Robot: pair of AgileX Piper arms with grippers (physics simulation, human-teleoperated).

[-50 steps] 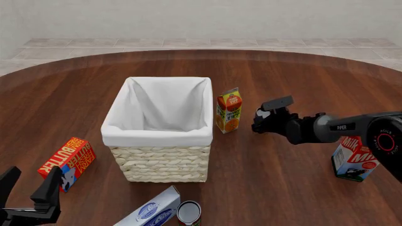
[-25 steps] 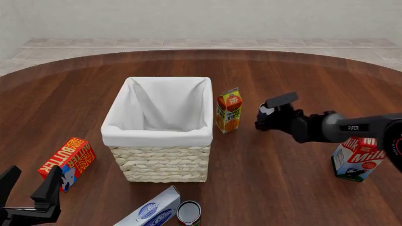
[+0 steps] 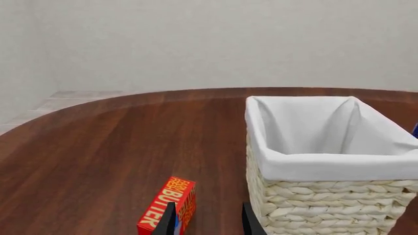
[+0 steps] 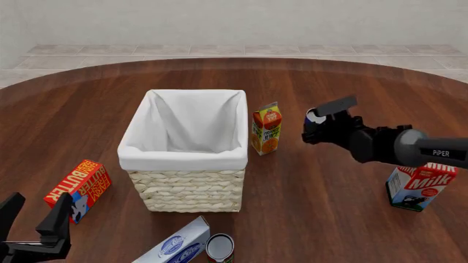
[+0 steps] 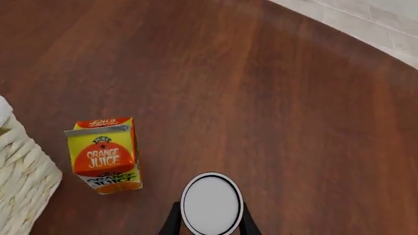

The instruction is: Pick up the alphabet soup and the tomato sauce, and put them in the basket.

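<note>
The alphabet soup point(image 5: 211, 203) sits clamped between the two dark fingers of the right gripper point(image 4: 313, 124), lifted off the table to the right of the basket point(image 4: 183, 157), beyond the orange juice carton point(image 4: 266, 129) that stands just beside the basket's right wall. From the front only a sliver of the can's pale top and blue side point(image 4: 314, 116) shows past the gripper body. The right wrist view gives what the front cannot: the can's round silvery lid seen end-on, a finger pressed to each side, with the orange juice carton point(image 5: 104, 155) and a corner of wicker point(image 5: 19, 196) on the table below it.

The tomato sauce point(image 4: 219, 247) stands upright on the table in front of the basket, at the near edge of the front view, touching or just beside a blue-and-white box point(image 4: 177, 246) lying to its left. Neither wrist view shows this can.

The right arm reaches in level from the right, wrist turned toward the basket. A milk carton point(image 4: 415, 186) stands well to the basket's right, under the arm.

The left gripper point(image 4: 35, 227) hangs low at the basket's front left, jaws spread wide, holding nothing. Its wrist view looks along the table at the basket's liner point(image 3: 326, 142) and a butter box point(image 3: 168, 205) left of the basket.
</note>
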